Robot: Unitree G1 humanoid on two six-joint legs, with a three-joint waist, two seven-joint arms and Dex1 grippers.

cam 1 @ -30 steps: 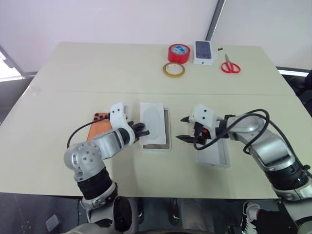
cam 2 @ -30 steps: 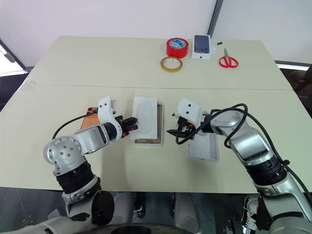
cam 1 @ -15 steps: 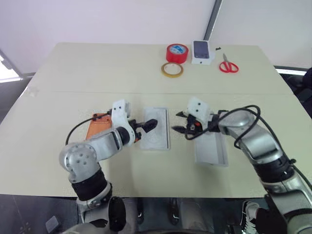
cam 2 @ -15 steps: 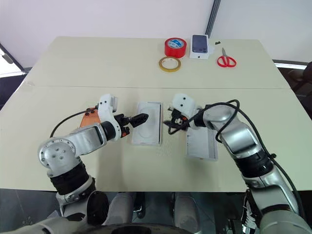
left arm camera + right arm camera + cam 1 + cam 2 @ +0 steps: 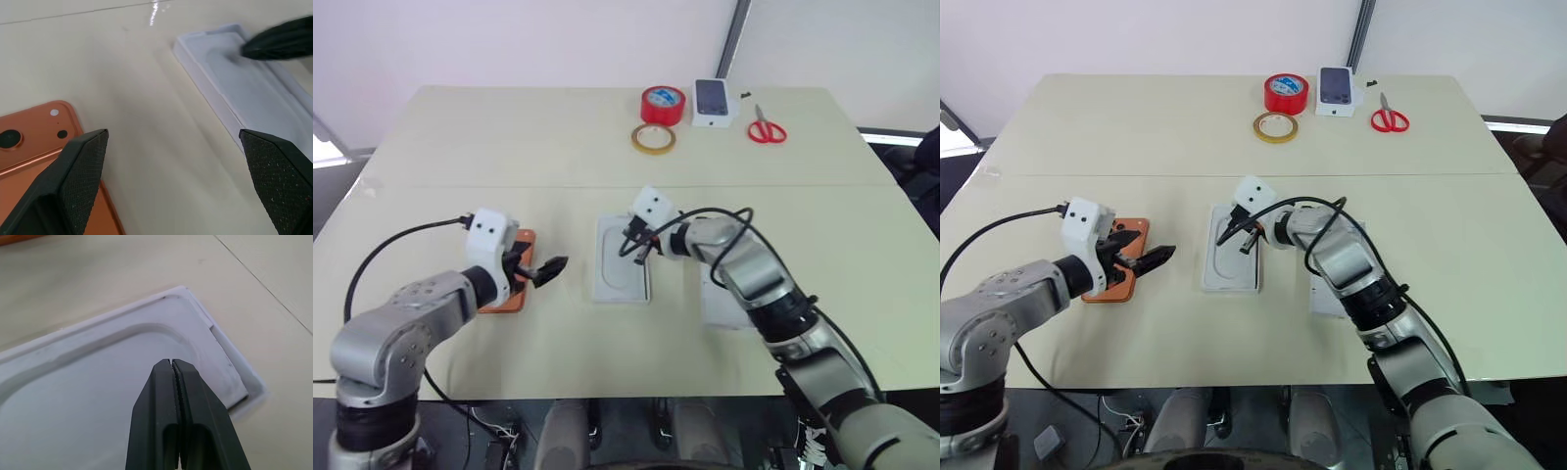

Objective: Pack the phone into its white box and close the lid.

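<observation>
While the right gripper (image 5: 171, 363) rests with both black fingers pressed together on the thin white moulded plastic insert (image 5: 1231, 264), treat the insert as the part being worked. It lies on the shallow white cardboard box (image 5: 244, 382) at the table centre. The closed tips grip nothing. To shift or lift the insert, spread the fingers and take its raised rim – pushing on the recess would likely only slide the box.

The flat orange phone (image 5: 1126, 238) lies on the table, well apart from the box, with the left gripper (image 5: 1151, 259) above its right side, fingers wide apart and empty.

Count:
- one phone
- one insert
- two white trays – the second (image 5: 724, 311) lies under the right forearm
- two tape rolls, red (image 5: 663, 103) and yellowish (image 5: 652, 139)
- one pair of red scissors (image 5: 766, 129)
- one small picture-topped white box (image 5: 712, 101)
</observation>
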